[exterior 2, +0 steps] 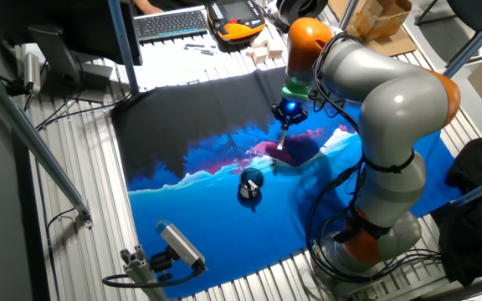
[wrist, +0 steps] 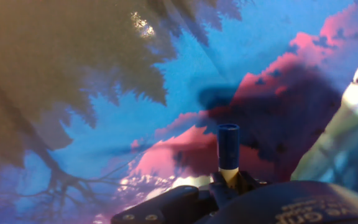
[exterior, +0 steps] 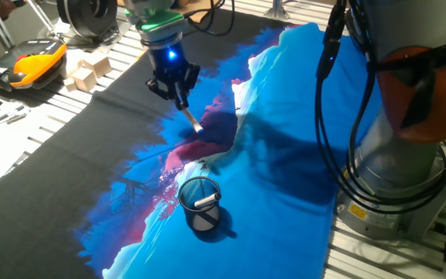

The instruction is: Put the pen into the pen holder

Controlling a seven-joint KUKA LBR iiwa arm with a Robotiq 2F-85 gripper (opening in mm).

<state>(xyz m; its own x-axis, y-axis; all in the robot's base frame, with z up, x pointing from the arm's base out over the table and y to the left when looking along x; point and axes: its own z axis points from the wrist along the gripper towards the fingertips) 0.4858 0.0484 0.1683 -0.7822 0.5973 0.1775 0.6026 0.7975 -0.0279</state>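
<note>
Tool (exterior: 178,91) up top-center is pinching the pen (exterior: 190,120), tip hanging down so it can drop into the pen holder (exterior: 200,203) lower center.

Cloth (exterior: 285,155): bright blue w/ pink-magenta patches, white streaks, black tree-like shapes; far-left part black. Pen (wrist: 228,149): whitish barrel, dark blue end. Pen holder (exterior: 200,203): dark, bluish rim. Gripper (exterior: 178,94): black, blue light above. Arm (exterior 2: 392,109): grey w/ orange joints.
</note>
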